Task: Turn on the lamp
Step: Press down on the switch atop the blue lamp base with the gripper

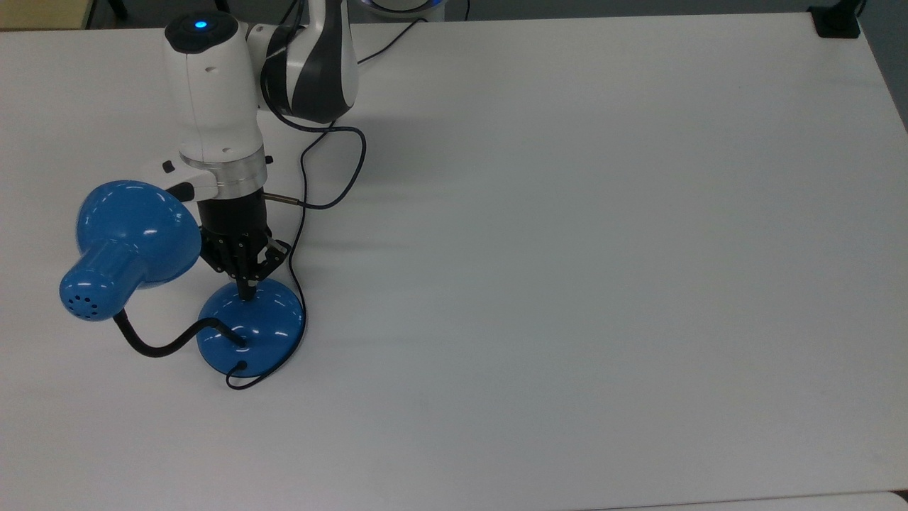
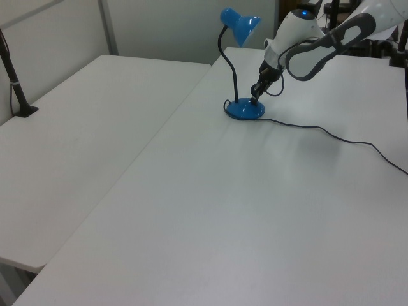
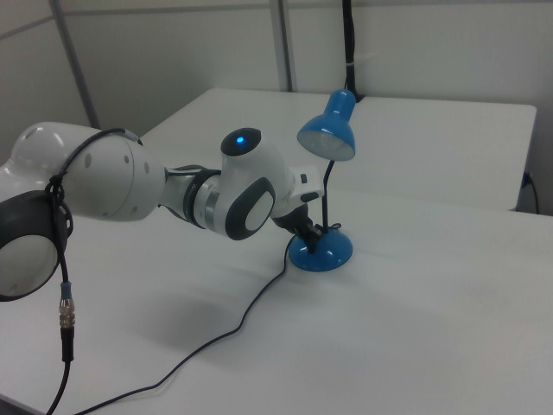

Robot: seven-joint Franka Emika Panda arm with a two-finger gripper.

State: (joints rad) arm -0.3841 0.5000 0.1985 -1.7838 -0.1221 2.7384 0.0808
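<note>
The glossy blue lamp (image 1: 252,333) stands at the top view's left on its domed base. Its black gooseneck (image 1: 163,345) curves up to the bell-shaped shade (image 1: 135,234). My gripper (image 1: 246,292) points down with its fingers shut together, the tips touching the top of the base on the side nearest the arm. The spot under the tips is hidden. In the left view the gripper (image 2: 254,97) meets the lamp base (image 2: 245,109) from the right. In the right view the gripper (image 3: 313,232) meets the lamp base (image 3: 321,251) from the left, and the shade (image 3: 328,130) opens toward the camera, pale inside.
The lamp's thin black cord (image 1: 301,213) loops past the gripper toward the arm's base. The white table (image 1: 567,248) stretches wide to the top view's right. A second white table (image 2: 76,127) adjoins at the left view's left, with a black clamp post (image 2: 16,89).
</note>
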